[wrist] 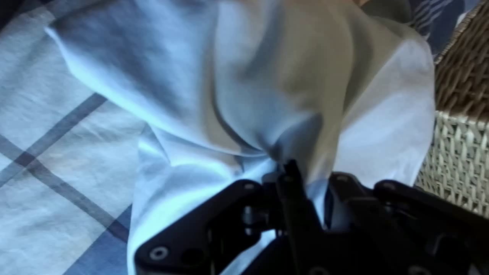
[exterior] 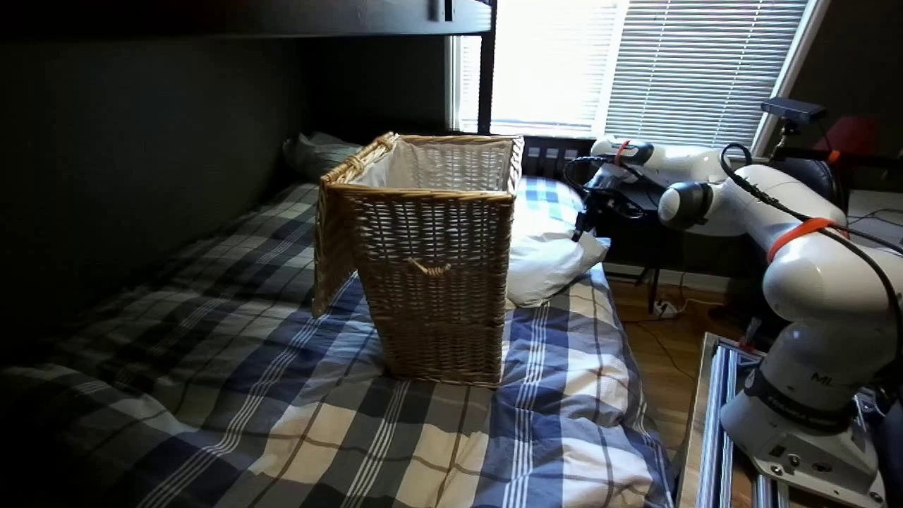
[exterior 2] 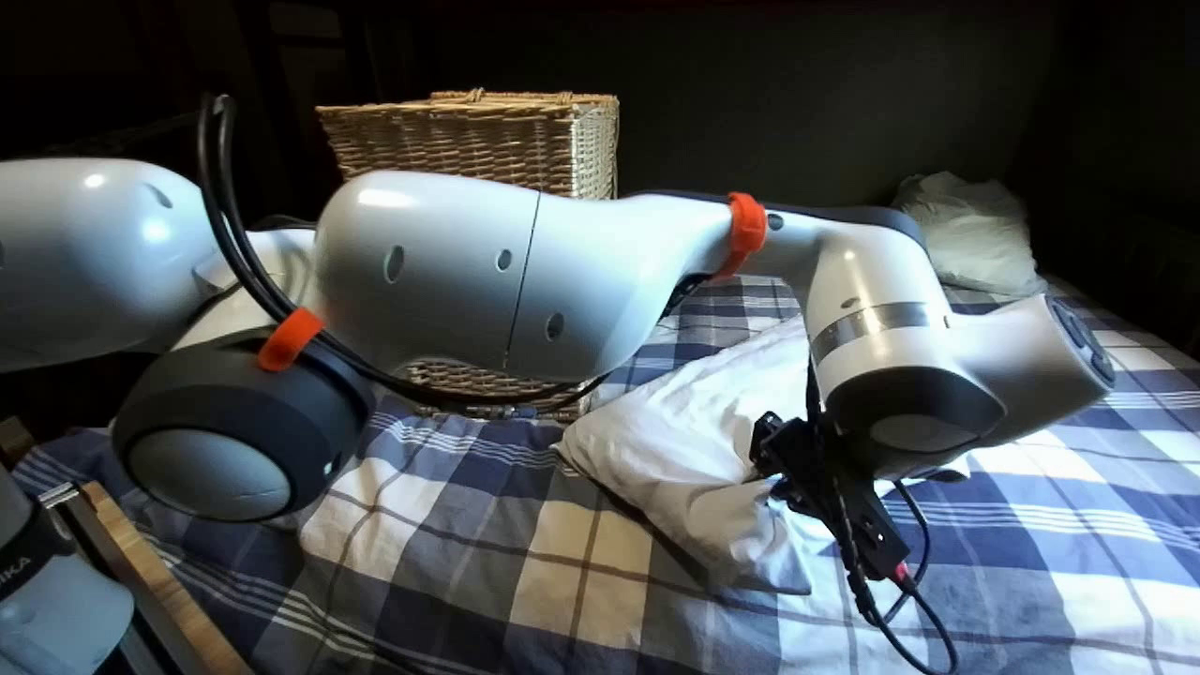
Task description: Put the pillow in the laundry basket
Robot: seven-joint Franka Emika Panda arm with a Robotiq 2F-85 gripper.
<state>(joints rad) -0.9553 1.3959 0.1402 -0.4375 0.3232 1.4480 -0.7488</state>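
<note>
The gripper (wrist: pixel 315 173) pinches the bunched white pillow (exterior 2: pixel 670 436), likely for lifting into the wicker laundry basket (exterior: pixel 434 303) standing open near it.

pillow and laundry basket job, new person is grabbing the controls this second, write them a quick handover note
End effector: closed to a narrow gap with pillow cloth bunched in it; looks gripped, firmness can't be told.
Where: pillow at least partly on the plaid bedcover, beside the laundry basket and outside it; whether they touch is unclear. The laundry basket stands upright, top open, lid hanging down its side.
Done: pillow apparently grasped.
Left: lift it clear of the rim, carry it over, lower it in, release. It's floppy, so it may need extra height.
</note>
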